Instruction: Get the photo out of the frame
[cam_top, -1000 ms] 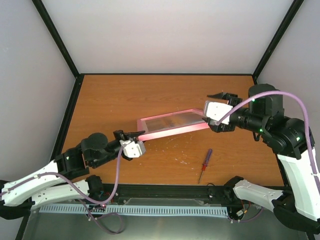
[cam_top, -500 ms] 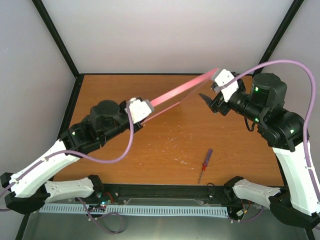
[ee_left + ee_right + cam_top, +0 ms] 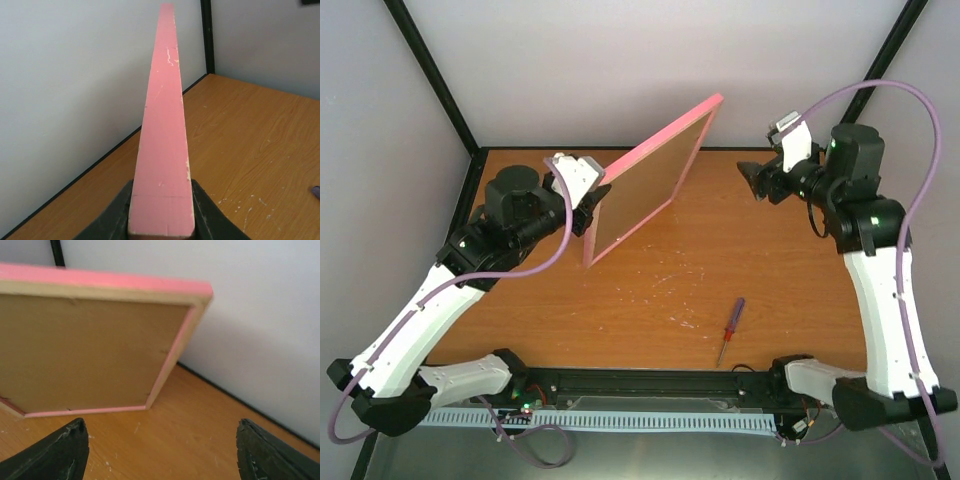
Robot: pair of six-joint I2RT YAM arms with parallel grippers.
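The frame (image 3: 645, 175) is held up on edge above the left rear part of the table (image 3: 770, 270), tilted so that one long side rises toward the pale back wall (image 3: 620, 70) and its far corner stands well above the tabletop. Its brown back (image 3: 85, 350), with a pale wood rim and a thin pink border, faces the right arm. The picture side is turned away from every view, so the photo cannot be seen. In the left wrist view the pink edge of the frame (image 3: 162, 150) runs straight away from the camera and upward, scuffed with small pale chips. The left gripper (image 3: 590, 205) has its fingers closed narrowly on the near end of that edge, one dark finger (image 3: 117, 215) pressed against each face, and it alone carries the frame. The right gripper (image 3: 757, 180) hangs in the air to the right of the frame, well apart from it, pointing at the brown back. Its two dark fingertips (image 3: 65, 447) stand wide apart with nothing between them. A screwdriver (image 3: 730, 330) with a purple handle and a red shaft lies flat on the table toward the near right, far from both grippers. Purple cables (image 3: 890, 110) loop over each arm.
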